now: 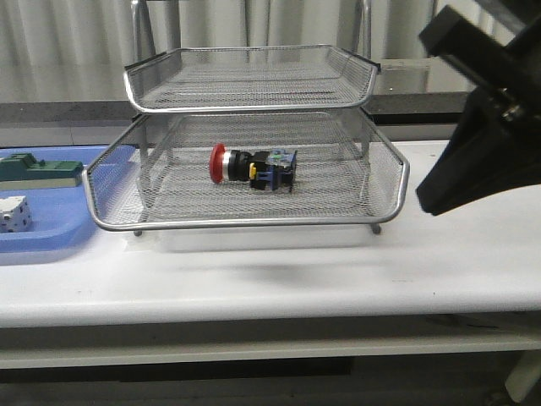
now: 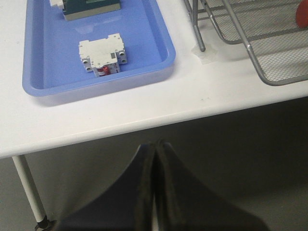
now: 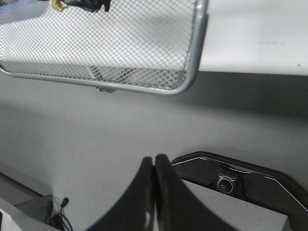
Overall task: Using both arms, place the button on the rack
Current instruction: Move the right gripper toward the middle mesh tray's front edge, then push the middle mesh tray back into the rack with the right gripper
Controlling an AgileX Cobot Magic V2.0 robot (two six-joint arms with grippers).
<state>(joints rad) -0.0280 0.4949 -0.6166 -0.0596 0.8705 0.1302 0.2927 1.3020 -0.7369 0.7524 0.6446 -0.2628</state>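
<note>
Both grippers, left (image 2: 154, 159) & right (image 3: 154, 168), jaws pressed together, empty, off the table edge. Button (image 1: 251, 167) lies sideways in rack (image 1: 254, 222) lower tray. At 9 o'clock: blue tray (image 1: 51, 241) w/ white breaker (image 2: 102, 55), green block (image 1: 38, 170)

button (image 2: 302, 17) cut by frame edge in left wrist view — only red cap shows.

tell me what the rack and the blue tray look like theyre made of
The rack looks like silver metal: fine wire mesh on bright, shiny rod rims and thin legs. The blue tray looks like moulded plastic: smooth, slightly glossy, with rounded corners and a soft rolled rim. Neither can be confirmed by sight alone.
</note>
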